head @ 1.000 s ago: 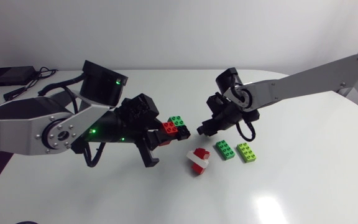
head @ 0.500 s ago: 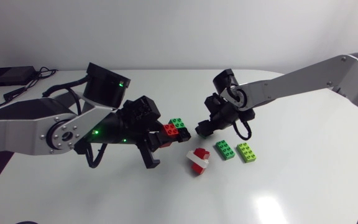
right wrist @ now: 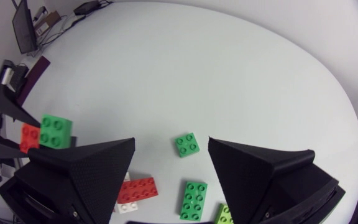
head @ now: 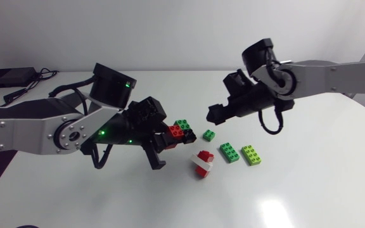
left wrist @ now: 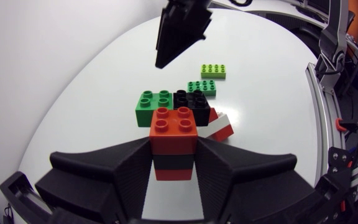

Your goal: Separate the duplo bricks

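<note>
Left wrist view, pincer (left wrist: 174, 157) clamps brick stack (left wrist: 174, 130)

Robotics lab | two robot arms (head: 43, 126) flanked white table (head: 309, 190) | cabled black box (head: 8, 77) lay behind left gripper (left wrist: 174, 155)

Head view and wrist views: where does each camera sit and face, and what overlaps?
Head view: fixed above the table, looking down; left arm with left hand, right arm with right hand.
Left wrist view: on the left arm's last link, looking past its hand, shut on the brick stack, towards the right hand.
Right wrist view: on the right arm's last link, facing down at the table past its open hand.
Shared by both wrist views: the long green brick.
</note>
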Robot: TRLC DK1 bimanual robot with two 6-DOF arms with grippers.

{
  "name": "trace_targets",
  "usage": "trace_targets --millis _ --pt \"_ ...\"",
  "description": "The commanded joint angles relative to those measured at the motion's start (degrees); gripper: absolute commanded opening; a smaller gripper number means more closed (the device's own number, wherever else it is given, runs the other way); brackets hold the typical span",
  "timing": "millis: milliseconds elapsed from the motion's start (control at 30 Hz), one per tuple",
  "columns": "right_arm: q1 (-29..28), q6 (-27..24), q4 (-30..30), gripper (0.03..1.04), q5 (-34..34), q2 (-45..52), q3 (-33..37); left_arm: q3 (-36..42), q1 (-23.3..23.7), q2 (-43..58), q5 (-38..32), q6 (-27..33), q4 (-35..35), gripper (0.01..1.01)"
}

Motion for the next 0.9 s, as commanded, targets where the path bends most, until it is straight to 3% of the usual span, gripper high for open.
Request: trace_targets --millis 0,233,567,867 --pt "-0.65 1.96 -2.49 0.86 -2.41 -3.29 -2.85 2.56 0.51 2.06 0.77 -1.13 0.99 0.32" --pt "0.75 5.03 -3.99 0.86 -9.71 -7.43 -4.43 5.2 1.21 3.9 0.85 -4.47 1.25 0.32" --pt "6.2 7.94 -3.9 0.83 -10.5 -6.99 -4.17 5.9 2.62 3.99 2.87 -6.76 1.25 0.321" --pt "6.46 7.94 -3.99 0.83 -10.67 -7.16 -4.96 5.9 2.18 4.61 2.87 -7.37 2.13 0.321"
